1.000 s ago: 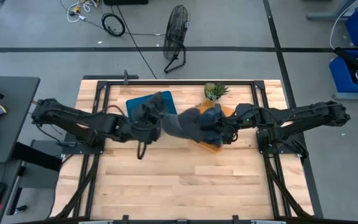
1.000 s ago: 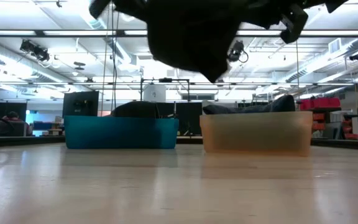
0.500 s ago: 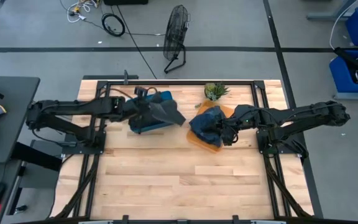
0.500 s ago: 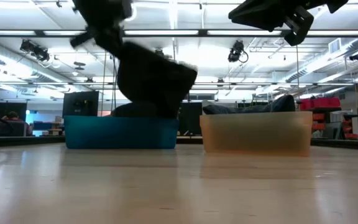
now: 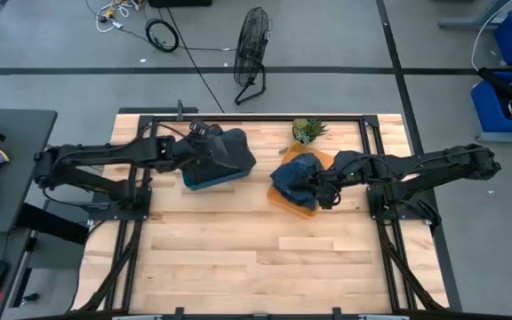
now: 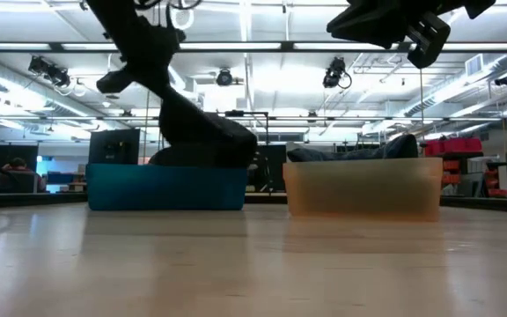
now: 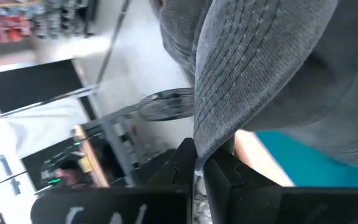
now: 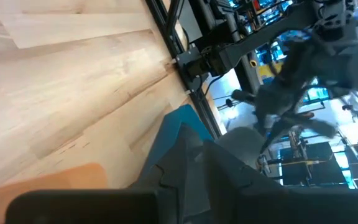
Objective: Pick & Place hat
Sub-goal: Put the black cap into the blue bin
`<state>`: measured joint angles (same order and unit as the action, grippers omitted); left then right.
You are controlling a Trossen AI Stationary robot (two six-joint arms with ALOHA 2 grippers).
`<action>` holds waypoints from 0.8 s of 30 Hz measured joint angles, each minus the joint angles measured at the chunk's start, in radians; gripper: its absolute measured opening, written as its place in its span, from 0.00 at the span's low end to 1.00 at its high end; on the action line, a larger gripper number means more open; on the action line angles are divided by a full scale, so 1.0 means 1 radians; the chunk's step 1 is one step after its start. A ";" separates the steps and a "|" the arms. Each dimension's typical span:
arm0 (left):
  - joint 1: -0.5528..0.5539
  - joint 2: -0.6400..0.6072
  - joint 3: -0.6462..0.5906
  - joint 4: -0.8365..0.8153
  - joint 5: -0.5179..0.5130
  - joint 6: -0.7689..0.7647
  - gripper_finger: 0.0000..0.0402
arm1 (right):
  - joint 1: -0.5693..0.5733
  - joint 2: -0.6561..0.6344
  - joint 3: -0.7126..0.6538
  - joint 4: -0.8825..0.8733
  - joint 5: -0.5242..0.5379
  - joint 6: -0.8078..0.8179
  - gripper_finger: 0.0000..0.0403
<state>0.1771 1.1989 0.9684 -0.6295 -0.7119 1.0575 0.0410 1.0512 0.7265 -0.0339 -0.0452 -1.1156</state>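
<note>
A grey hat [image 5: 235, 153] hangs from my left gripper [image 5: 208, 151] over the teal bin [image 5: 201, 182] on the far left part of the table. In the low view the hat [image 6: 208, 136] reaches down behind the bin's front wall [image 6: 165, 187]. The orange bin [image 5: 282, 201] stands to its right with dark blue hats [image 5: 295, 174] piled inside. My right gripper [image 5: 324, 192] hovers over the orange bin's right side, slightly open and touching nothing; its fingers [image 8: 196, 163] show close together in the right wrist view. My left gripper pinches the hat's ribbed grey edge [image 7: 207, 138] between its two fingers [image 7: 180, 163]. It comes slanting down from the table's left. The hat spreads away beyond the fingertips, and its lower part sits inside the teal bin [image 7: 303, 157].
A small green plant [image 5: 308, 130] stands at the far edge behind the orange bin. Black frame rails [image 5: 140, 213] run along both sides of the table. Bare wood [image 5: 256, 258] covers the near half. A floor fan [image 5: 252, 49] stands beyond the table.
My left gripper has carried the grey hat from above the table's middle toward the left and far edge, then down into the teal bin. The hat, first held high up, still hangs from the left gripper alone. My right arm has kept still.
</note>
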 joint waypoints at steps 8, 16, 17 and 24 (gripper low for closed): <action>-0.024 -0.086 0.000 -0.097 -0.050 0.120 0.05 | 0.000 0.000 0.000 -0.034 0.000 0.027 0.14; -0.021 -0.087 0.000 -0.124 0.015 0.131 0.04 | 0.000 0.000 0.000 -0.038 0.000 0.034 0.14; -0.017 -0.087 0.000 -0.112 0.037 0.127 0.04 | 0.000 0.000 0.000 -0.037 0.000 0.034 0.14; 0.054 -0.058 0.001 -0.078 0.133 0.075 0.06 | 0.000 0.000 0.000 -0.040 0.000 0.034 0.14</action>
<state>0.2316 1.1406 0.9694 -0.7074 -0.5786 1.1329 0.0414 1.0515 0.7265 -0.0740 -0.0448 -1.0813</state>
